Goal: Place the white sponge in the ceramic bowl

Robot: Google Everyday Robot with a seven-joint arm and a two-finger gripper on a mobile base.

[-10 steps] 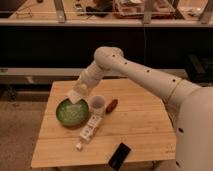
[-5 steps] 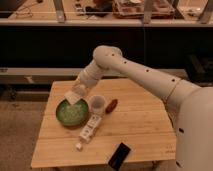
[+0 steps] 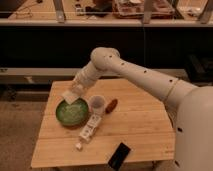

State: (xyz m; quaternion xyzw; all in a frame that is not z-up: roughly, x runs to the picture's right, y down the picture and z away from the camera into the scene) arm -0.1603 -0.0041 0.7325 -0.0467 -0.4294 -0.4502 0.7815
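The white sponge (image 3: pixel 70 96) is held above the far-left rim of the ceramic bowl (image 3: pixel 72 112), which stands on the left part of the worktop (image 3: pixel 135 125). The gripper (image 3: pixel 74 93) is placed just over the bowl, and its fingers appear clamped on the sponge. The pick-up and the carrying are judged as done. 1 step is left: the sponge is not yet released and is not lying inside the bowl. A plastic cup (image 3: pixel 96 104) stands just beside the bowl.
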